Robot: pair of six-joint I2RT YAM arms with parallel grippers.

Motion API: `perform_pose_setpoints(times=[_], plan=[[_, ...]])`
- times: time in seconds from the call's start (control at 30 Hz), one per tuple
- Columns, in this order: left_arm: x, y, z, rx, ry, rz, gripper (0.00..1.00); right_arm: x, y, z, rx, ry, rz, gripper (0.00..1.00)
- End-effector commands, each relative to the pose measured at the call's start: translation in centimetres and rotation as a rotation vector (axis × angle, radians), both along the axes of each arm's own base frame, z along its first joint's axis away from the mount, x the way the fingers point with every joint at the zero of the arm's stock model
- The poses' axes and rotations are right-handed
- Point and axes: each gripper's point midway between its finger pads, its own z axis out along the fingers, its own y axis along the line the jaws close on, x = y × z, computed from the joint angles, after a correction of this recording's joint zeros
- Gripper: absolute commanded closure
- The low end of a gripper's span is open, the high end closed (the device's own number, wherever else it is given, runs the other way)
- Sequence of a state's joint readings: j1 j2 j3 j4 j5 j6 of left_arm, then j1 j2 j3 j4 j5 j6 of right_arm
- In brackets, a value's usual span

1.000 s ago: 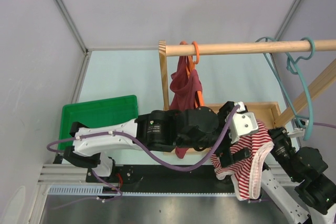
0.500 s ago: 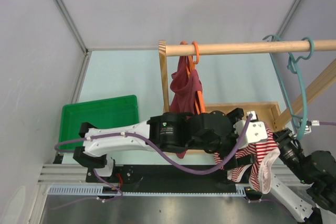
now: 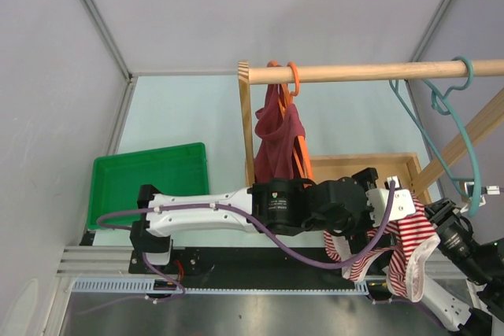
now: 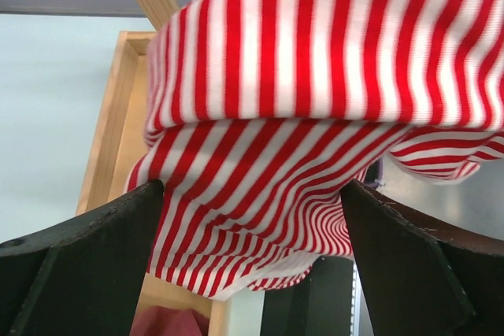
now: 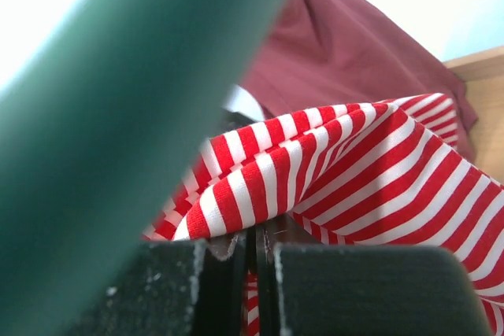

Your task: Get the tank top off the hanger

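Top external view showed the striped tank top (image 3: 405, 253) bunched at the near right, hanging below the teal hanger (image 3: 466, 73), which was hooked on the wooden rod (image 3: 370, 72). A fold of the cloth was seen pinched in the closed right fingers (image 5: 173, 289), while the left fingers (image 4: 71, 273) were spread wide around the cloth without clamping it. The removal was judged nearly done, though whether a strap was caught on the hanger could not be told.

The hanger (image 3: 468, 75) hangs on the rod (image 3: 370, 72) at right, tank top (image 3: 398, 245) before it, tray (image 3: 150, 175) far left.
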State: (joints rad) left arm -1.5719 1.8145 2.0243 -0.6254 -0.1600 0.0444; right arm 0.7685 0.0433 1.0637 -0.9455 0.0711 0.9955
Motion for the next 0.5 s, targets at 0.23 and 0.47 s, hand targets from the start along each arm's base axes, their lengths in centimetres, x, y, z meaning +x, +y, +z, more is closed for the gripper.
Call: perform_pose_setpoints(times=[0.23,0.47], plan=[[0.7,-1.2,0.6,-0.077,0.020,0.048,0.38,-2.7,-1.2,5.2,0.160,-0.104,0.070,1.00],[0.0,-1.0,1.4,-0.108,0.057,0.024,1.00,-2.6,-1.5,4.3,0.129,-0.086,0.052,0.98]])
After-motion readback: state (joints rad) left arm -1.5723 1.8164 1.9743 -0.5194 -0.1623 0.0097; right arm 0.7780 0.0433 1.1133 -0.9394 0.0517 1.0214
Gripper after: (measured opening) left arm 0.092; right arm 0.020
